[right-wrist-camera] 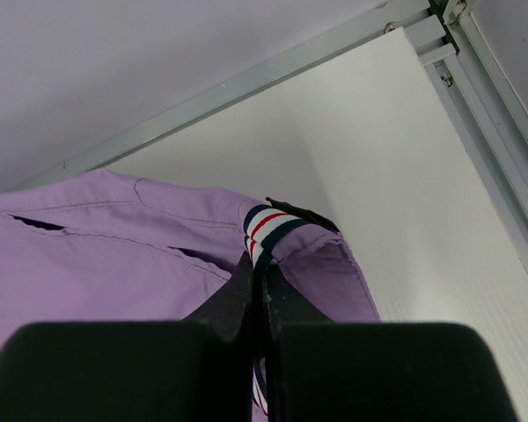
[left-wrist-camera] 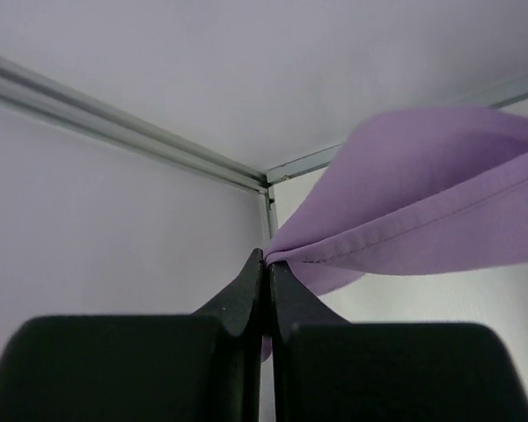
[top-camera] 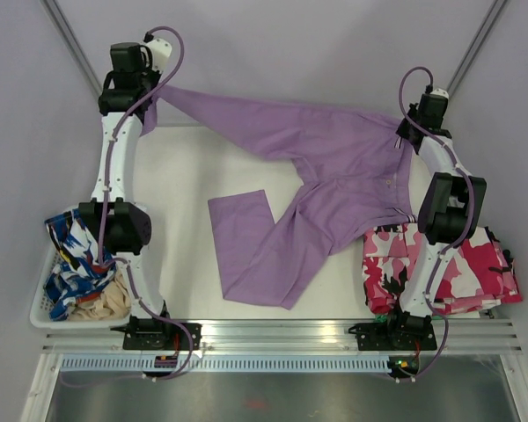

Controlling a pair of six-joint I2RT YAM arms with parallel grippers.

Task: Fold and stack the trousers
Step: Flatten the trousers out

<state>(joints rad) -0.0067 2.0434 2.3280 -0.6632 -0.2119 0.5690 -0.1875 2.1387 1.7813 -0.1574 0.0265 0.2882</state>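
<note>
Left gripper (left-wrist-camera: 265,258) clamped on a leg hem, right gripper (right-wrist-camera: 258,265) on the waistband, long lilac-purple cloth trousers (top-camera: 334,171) hang spread, folding apparently unstarted.

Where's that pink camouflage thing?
Top view: the pink camouflage garment lies folded at the table's near right, beside the right arm's base, next to the trousers.

You have the trousers (top-camera: 334,167) spread across the counter's (top-camera: 185,167) middle, one leg reaching back-left to your left claw (left-wrist-camera: 264,259), the waistband at your right claw (right-wrist-camera: 257,264). The basket (top-camera: 37,308) of clothing (top-camera: 75,264) sits near-left and the folded garment (top-camera: 475,272) near-right.
</note>
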